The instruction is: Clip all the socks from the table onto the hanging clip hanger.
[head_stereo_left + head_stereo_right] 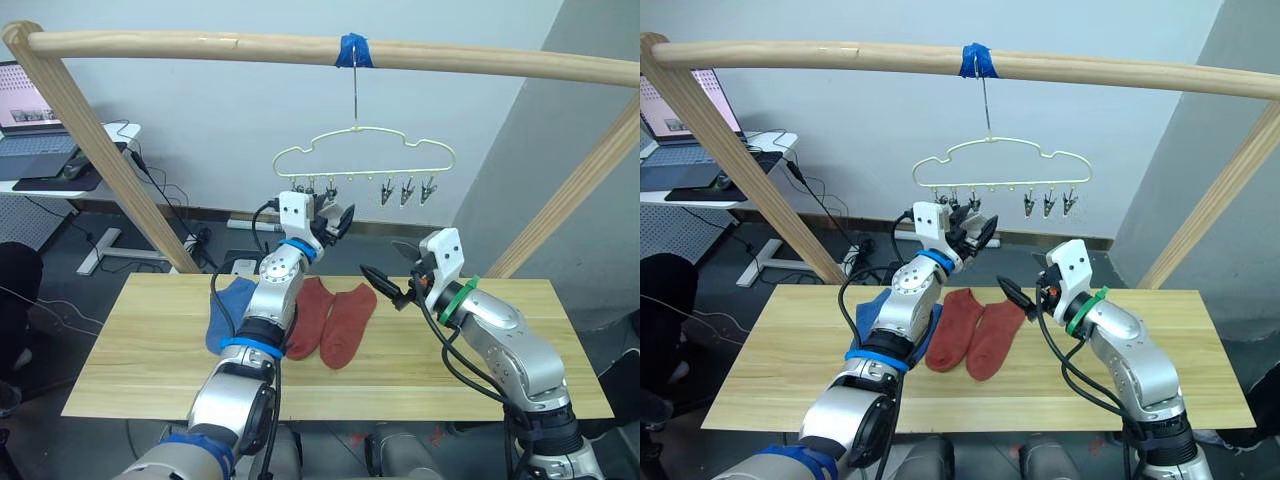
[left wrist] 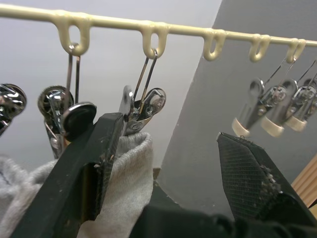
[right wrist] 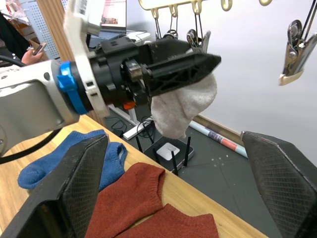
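Observation:
The pale-yellow clip hanger point(image 1: 365, 150) hangs by its hook from the wooden rail. My left gripper point(image 1: 335, 222) is raised to the hanger's left clips, fingers open. A light grey sock point(image 3: 185, 106) hangs from one of those clips point(image 2: 143, 106) and rests against one left finger point(image 2: 89, 163). Three bare clips point(image 1: 405, 190) hang at the hanger's right end. Two rust-red socks point(image 1: 335, 320) lie side by side mid-table, and two blue socks lie left of them, partly behind my left arm. My right gripper point(image 1: 395, 278) hovers open above the table point(image 1: 150, 370), right of the red socks.
The round wooden rail point(image 1: 200, 45) spans overhead on slanted posts point(image 1: 100, 160) at both sides, with blue tape point(image 1: 353, 48) at the hook. A desk with a laptop point(image 1: 30, 110) stands at the back left, and cables lie on the floor behind the table.

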